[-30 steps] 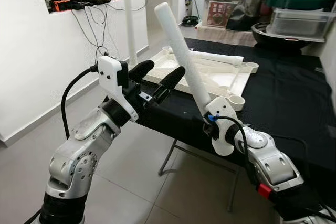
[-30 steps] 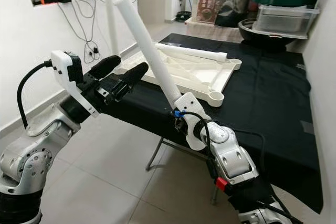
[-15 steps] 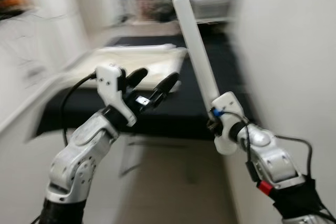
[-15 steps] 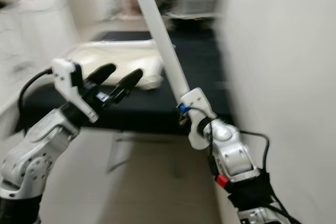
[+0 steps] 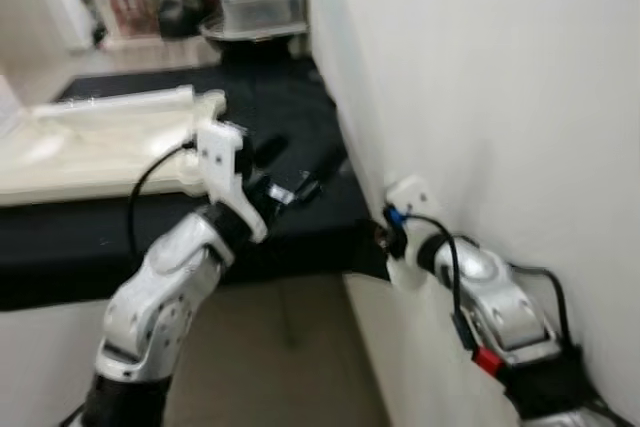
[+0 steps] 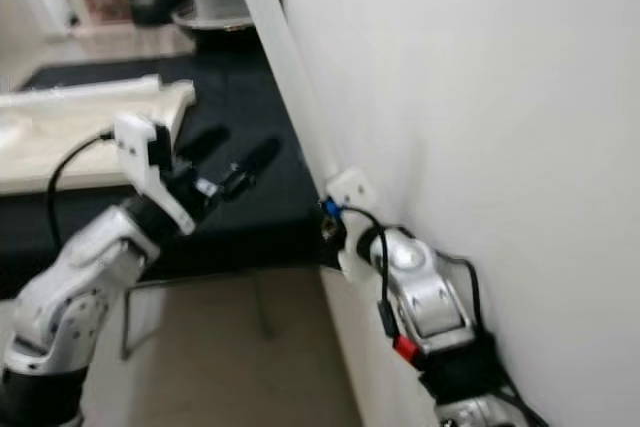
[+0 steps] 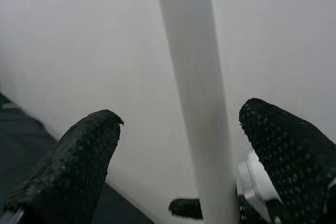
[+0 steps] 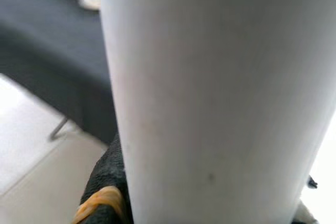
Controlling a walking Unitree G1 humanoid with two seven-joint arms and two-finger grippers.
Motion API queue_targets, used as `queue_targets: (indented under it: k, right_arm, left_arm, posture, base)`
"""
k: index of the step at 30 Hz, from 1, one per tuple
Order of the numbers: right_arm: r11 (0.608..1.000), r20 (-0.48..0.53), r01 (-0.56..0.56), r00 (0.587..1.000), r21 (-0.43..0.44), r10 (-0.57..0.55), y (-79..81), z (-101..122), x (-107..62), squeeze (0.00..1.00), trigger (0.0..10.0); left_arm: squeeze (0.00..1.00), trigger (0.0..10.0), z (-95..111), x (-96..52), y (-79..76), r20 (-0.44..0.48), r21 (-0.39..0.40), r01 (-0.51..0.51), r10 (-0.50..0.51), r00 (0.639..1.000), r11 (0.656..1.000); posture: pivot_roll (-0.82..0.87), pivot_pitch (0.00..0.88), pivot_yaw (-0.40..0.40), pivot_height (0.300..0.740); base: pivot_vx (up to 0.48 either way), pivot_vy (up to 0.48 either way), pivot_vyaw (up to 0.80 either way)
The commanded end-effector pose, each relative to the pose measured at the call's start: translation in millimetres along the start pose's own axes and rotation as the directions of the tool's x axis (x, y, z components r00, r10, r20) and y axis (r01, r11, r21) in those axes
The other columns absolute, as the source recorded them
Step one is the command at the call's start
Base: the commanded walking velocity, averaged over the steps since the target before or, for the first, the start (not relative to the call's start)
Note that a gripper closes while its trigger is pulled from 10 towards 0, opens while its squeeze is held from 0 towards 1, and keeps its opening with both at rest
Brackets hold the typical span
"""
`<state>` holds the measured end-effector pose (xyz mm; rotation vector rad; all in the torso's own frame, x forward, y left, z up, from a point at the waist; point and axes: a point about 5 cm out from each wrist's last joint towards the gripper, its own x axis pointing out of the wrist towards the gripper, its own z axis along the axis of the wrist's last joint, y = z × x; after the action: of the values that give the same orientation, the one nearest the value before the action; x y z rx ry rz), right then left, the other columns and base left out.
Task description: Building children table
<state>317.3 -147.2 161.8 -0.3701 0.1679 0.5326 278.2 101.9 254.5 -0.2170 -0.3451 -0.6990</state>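
right claw (image 6: 338, 219) pinching white table leg (image 6: 285, 67), hard against white wall (image 5: 500, 97) | left claw (image 5: 300, 175) spread over black counter (image 5: 250, 97) edge | camera has swung right; tabletop (image 5: 90, 142) now left

My right gripper (image 5: 385, 237) clasps the white table leg (image 5: 350, 107) slanting toward eleven o'clock, my left gripper (image 5: 300, 172) spread at its nine o'clock.
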Motion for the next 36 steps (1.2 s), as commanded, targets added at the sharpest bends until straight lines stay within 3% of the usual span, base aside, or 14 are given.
queue_targets:
  k: [1,9,24,36]
  right_arm:
    - [1.0,0.033,0.002,0.999,-0.011,-0.002,-3.2,5.4,-4.2,0.0,10.0]
    - [1.0,0.033,-0.008,0.999,-0.017,0.008,-1.6,5.2,-4.1,0.0,10.0]
    - [0.994,0.109,-0.101,0.988,-0.048,0.106,14.8,18.9,-1.1,0.0,10.0]
    - [0.965,0.2,-0.233,0.946,-0.121,0.254,33.2,31.6,-8.4,0.0,10.0]
  left_arm:
    - [0.0,10.0,0.9,-2.4,4.2,-0.004,0.014,-0.019,0.019,1.0,1.0]
    - [0.0,10.0,-0.9,-1.2,1.3,-0.007,0.005,-0.007,0.007,1.0,1.0]
    - [0.0,10.0,8.7,10.0,-14.4,0.018,-0.041,0.171,-0.17,0.985,0.985]
    - [0.0,10.0,16.5,23.3,-0.6,0.07,0.001,0.057,-0.056,0.996,0.998]
  posture:
    - [-0.03,0.039,0.027,0.74]
    - [-0.03,0.04,0.026,0.74]
    - [-0.03,0.04,0.027,0.74]
    - [-0.04,0.038,0.032,0.74]
  base:
    - [0.0,0.0,0.0]
    - [0.0,0.0,0.0]
    - [0.0,0.0,0.0]
    - [0.0,0.0,0.0]
